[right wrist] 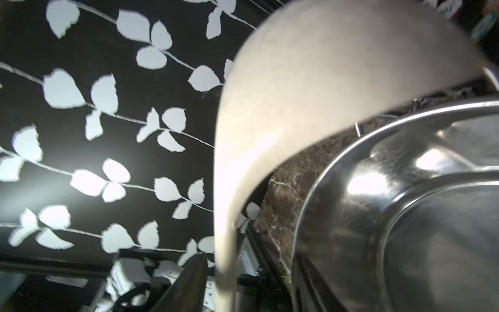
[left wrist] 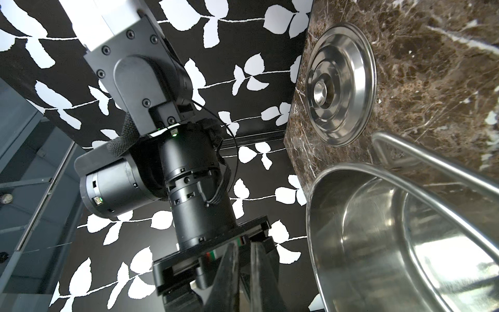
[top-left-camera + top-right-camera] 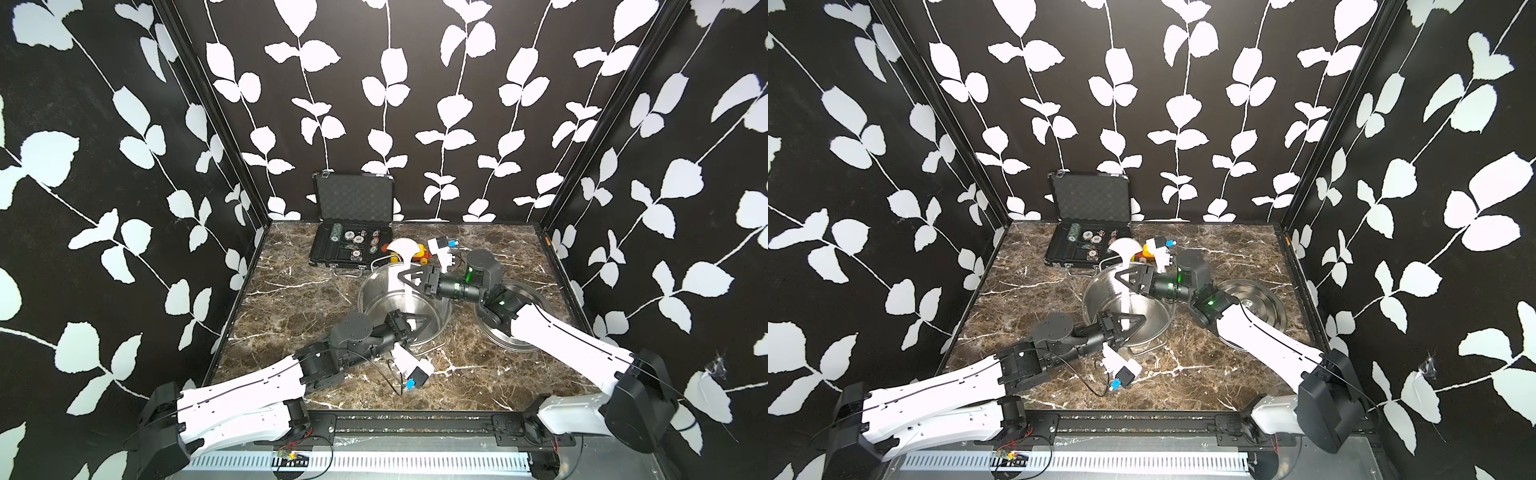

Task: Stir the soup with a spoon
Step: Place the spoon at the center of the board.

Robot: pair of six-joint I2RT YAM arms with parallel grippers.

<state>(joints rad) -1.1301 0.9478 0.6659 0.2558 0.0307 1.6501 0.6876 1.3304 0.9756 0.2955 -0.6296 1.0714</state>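
Note:
The spoon (image 3: 402, 248), a white ladle, hangs level over the steel pot (image 3: 376, 291) in both top views, its bowl past the far rim and its thin handle running back over the opening. My left gripper (image 3: 417, 322) is shut on the handle's near end; its fingertips (image 2: 235, 244) stand close together in the left wrist view. My right gripper (image 3: 405, 277) sits on the handle just behind the bowl. Its jaws are open on either side of the handle (image 1: 225, 256), nearer one finger (image 1: 194, 270). No soup can be seen inside the pot (image 1: 405, 216).
The flat steel lid (image 3: 536, 297) lies on the marble to the pot's right, partly under my right arm. An open black case of poker chips (image 3: 353, 245) stands at the back. A yellow and red toy (image 3: 422, 254) sits behind the pot. Patterned walls close three sides.

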